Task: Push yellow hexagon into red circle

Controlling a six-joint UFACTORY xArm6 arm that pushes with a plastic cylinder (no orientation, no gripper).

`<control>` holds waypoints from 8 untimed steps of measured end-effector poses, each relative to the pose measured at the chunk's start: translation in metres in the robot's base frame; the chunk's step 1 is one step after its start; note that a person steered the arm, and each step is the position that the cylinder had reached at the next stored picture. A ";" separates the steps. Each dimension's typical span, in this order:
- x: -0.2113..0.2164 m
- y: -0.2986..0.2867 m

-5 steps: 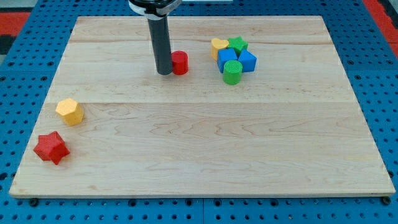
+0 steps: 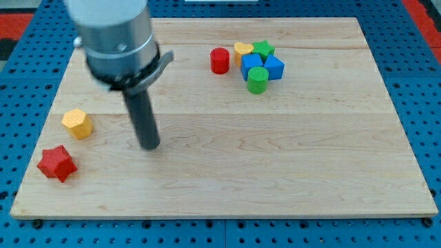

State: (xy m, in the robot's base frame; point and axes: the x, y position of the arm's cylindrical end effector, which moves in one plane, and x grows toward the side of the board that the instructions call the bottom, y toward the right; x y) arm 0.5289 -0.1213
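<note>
The yellow hexagon [image 2: 77, 123] lies near the board's left edge. The red circle [image 2: 220, 60] stands in the upper middle, just left of a cluster of blocks. My tip [image 2: 149, 145] rests on the board to the right of the yellow hexagon, about a hundred pixels away, and far below-left of the red circle. It touches no block.
A red star [image 2: 56, 163] sits below the yellow hexagon near the bottom-left corner. The cluster right of the red circle holds a yellow heart [image 2: 242, 49], a green star [image 2: 262, 49], two blue blocks [image 2: 273, 67] and a green cylinder [image 2: 257, 80]. The wooden board [image 2: 275, 172] rests on a blue pegboard.
My tip has moved from beside the red circle down and left toward the yellow hexagon. The red circle now sits farther right and slightly higher, next to the yellow heart.
</note>
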 end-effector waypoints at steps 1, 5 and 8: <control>0.056 -0.039; -0.030 -0.152; -0.081 -0.117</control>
State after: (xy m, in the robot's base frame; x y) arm 0.4475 -0.2382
